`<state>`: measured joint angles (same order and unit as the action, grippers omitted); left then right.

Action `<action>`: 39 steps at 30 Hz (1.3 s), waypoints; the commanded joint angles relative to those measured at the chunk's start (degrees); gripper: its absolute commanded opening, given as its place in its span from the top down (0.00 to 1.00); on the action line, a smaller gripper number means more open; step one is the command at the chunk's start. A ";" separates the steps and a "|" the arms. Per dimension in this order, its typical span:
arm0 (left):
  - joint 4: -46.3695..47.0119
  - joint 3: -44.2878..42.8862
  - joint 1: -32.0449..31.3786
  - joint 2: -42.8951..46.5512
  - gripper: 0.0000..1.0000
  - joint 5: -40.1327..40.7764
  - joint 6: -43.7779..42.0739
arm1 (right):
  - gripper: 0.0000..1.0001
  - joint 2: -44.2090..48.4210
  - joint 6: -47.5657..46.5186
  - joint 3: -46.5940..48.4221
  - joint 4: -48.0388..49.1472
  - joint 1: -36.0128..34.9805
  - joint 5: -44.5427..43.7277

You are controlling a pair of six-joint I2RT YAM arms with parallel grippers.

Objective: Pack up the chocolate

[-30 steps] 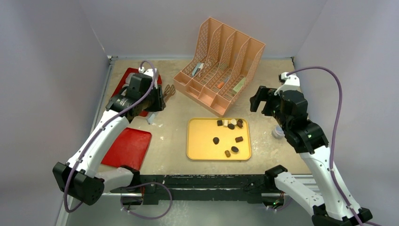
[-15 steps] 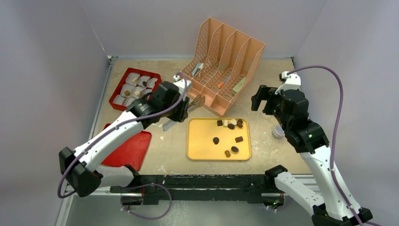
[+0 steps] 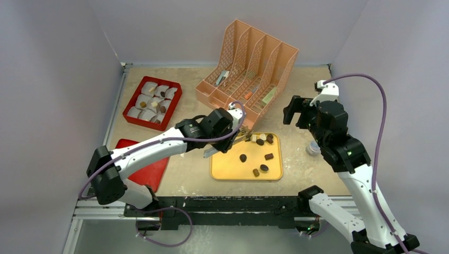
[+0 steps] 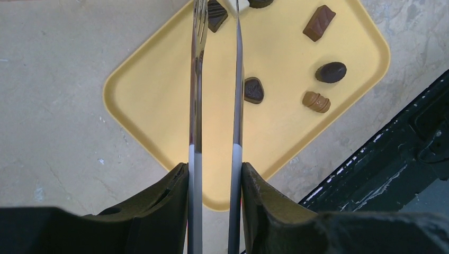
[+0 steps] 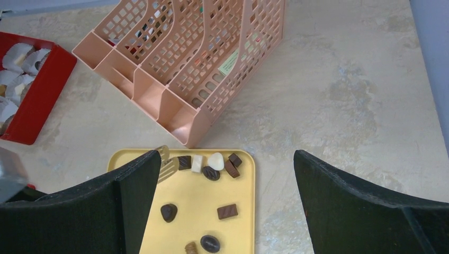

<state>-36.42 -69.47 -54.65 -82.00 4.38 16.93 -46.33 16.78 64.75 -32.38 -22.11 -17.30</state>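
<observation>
Left gripper (image 4: 214, 177): jaws clamped on the handle end of the metal tongs (image 4: 194, 106), blades apart, long axis running straight away from the wrist over the yellow tray (image 4: 148, 111) on the tabletop. Right gripper (image 5: 226, 174): jaws wide apart, empty, held up off to the tray's right. Likely risks: the thin blades could twist or slide in the grip, since only the handle end is pinched. Too hard a squeeze could squirt a smooth piece out sideways. Farther out the tips sit at a packed cluster, so they may knock neighbours or catch two. The peach file rack (image 3: 246, 74) stands just beyond the tray's far edge and the tips could clip it. All loose chocolate is on the tray. Nearest: caramel ridged piece (image 4: 316, 101), a short bar, axis skewed, more near-to-far than across. Dark oval (image 4: 331, 72) just beside it, long axis roughly across the tray. Mid: dark shield-shaped piece (image 4: 253, 90), cannot tell which way its tip points. Milk bar (image 4: 319, 23), long axis about parallel to the near edge. Far: a cluster along the far rim, with the dark square (image 4: 216, 13) between the tong tips in the wrist view, contact unclear, and a white piece (image 5: 197, 162) next to it. Farthest left: red box (image 3: 153, 98) of white liners, well apart.
</observation>
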 commanded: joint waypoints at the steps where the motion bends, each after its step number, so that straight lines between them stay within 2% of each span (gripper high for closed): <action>1: 4.05 -0.96 -1.27 -2.57 0.64 1.88 0.00 | 0.03 0.87 -1.06 0.99 3.34 0.14 -1.08; 17: 6.66 0.76 -1.85 -6.20 0.63 3.20 -0.41 | 0.03 1.59 -1.03 0.90 3.12 0.14 -1.57; 32: 10.70 2.85 -2.51 -7.75 0.62 -1.49 -1.20 | 0.03 2.17 -0.76 0.99 2.69 0.14 -1.92; 39: 11.44 2.61 -2.51 -9.75 0.62 2.40 -1.55 | 0.03 2.52 -1.44 0.85 2.68 0.14 -2.05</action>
<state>-28.80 -66.41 -56.93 -90.72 4.82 16.64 -44.49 16.43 64.75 -32.21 -22.11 -18.37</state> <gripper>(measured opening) 0.384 0.972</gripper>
